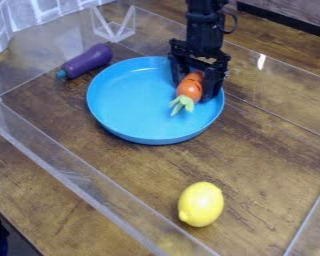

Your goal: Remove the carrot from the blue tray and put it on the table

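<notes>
On the brown wooden worktop (256, 170) I can count three toy foods in total, and each kind is present one time. There is one small orange carrot with pale green leafy top (188, 91), one oval yellow lemon (200, 204) and one long dark purple eggplant (85, 61). Of dishes there is exactly one, a large round bright blue tray with low rim (120, 110). So the vegetables are two, carrot and eggplant, and the fruit is one, the lemon. Of robot arms I count one, a black one (203, 25).
</notes>
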`<state>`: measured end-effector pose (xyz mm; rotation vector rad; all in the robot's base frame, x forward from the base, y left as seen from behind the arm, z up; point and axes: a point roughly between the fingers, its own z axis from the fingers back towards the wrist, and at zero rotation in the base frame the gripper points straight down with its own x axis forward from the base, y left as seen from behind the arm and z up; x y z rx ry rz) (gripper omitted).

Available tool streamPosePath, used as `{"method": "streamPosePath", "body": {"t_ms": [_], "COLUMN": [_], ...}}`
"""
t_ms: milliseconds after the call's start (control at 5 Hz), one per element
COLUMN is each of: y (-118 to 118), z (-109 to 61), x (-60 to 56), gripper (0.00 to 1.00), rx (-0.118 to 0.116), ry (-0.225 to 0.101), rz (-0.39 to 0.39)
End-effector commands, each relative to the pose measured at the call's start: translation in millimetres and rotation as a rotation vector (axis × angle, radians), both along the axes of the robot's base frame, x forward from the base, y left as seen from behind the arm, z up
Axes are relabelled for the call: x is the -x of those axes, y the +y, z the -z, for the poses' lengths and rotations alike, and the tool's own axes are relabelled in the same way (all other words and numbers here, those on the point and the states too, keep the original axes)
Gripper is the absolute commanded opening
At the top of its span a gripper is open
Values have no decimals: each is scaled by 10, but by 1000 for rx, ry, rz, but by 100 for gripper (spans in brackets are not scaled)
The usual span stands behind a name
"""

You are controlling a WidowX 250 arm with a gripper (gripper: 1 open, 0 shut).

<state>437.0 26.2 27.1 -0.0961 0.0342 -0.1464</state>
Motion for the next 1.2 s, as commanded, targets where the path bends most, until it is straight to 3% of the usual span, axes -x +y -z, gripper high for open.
{"method": "streamPosePath", "body": {"t_ms": [0,200,800,1000], "y": [20,87,155,214], "z": [-118,-165,-137,-55], "x": [-63,-89,-83,-68], "gripper": [100,100,100,100], "rx": [-6,-6,3,7], "ry": [-18,-12,2,5], "rz": [74,121,49,-23]}}
